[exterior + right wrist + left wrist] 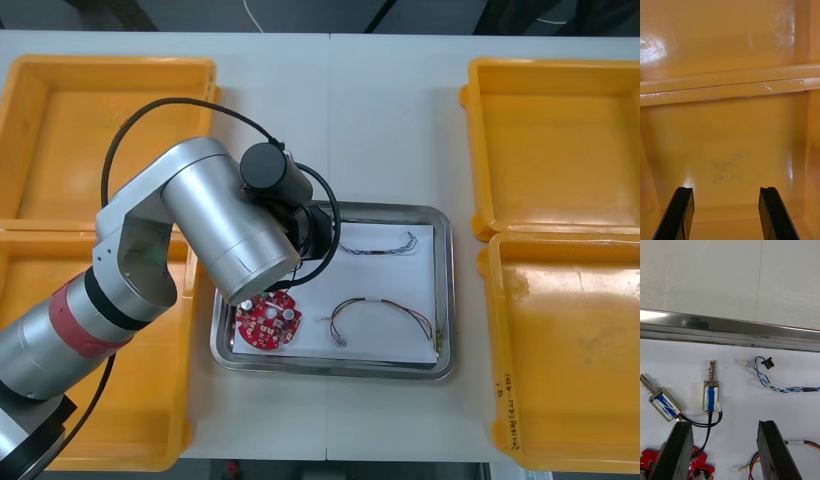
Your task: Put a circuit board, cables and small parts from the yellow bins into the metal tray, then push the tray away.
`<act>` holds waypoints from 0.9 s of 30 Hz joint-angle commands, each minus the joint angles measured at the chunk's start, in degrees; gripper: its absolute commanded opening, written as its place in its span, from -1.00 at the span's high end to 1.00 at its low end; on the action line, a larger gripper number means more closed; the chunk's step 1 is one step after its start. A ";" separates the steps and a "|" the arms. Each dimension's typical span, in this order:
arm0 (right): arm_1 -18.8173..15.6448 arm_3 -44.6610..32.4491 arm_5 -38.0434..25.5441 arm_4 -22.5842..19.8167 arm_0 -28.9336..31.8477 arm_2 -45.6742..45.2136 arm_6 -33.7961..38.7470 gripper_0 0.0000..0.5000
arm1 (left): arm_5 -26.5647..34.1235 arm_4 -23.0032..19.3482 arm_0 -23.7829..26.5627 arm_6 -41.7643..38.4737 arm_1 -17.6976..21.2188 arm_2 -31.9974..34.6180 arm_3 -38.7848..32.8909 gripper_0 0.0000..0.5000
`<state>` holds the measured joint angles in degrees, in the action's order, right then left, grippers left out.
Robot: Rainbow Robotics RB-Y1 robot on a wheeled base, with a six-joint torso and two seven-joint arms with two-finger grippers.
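Left arm lay across the table from 8 o'clock to the metal tray point(446, 300), white inside. At the tray's 10 o'clock corner the left gripper point(725, 424) was released, fingers spread, nothing between them. Two small metal parts point(711, 393) lay just ahead of its fingers, a black cable point(708, 422) trailing from them. Circuit board point(268, 322) at the tray's 8 o'clock; twisted blue and white cable point(378, 245) at 1 o'clock; red and yellow cable point(380, 312) at 4 o'clock. The right gripper point(726, 189) was also released and empty, above a yellow bin point(730, 142) floor.
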<state>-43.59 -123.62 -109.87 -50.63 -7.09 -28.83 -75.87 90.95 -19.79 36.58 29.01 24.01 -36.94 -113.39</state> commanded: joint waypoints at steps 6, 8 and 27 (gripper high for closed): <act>-2.20 -2.59 -0.13 -1.23 0.76 0.18 3.63 -1.00 | 8.54 -5.08 0.25 3.33 1.30 9.16 -6.58 -1.00; -2.64 -2.59 -0.13 -1.93 0.76 0.45 3.71 -1.00 | 10.74 -7.02 0.51 5.00 1.83 11.62 -7.28 -1.00; -12.31 -6.37 -0.13 -15.73 -4.69 6.77 3.98 -1.00 | 19.05 -26.97 4.02 15.46 12.90 32.10 -8.51 -1.00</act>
<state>-52.35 -127.17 -109.86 -65.40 -8.31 -24.92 -73.79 109.53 -44.76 38.18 39.72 33.29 -7.76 -119.96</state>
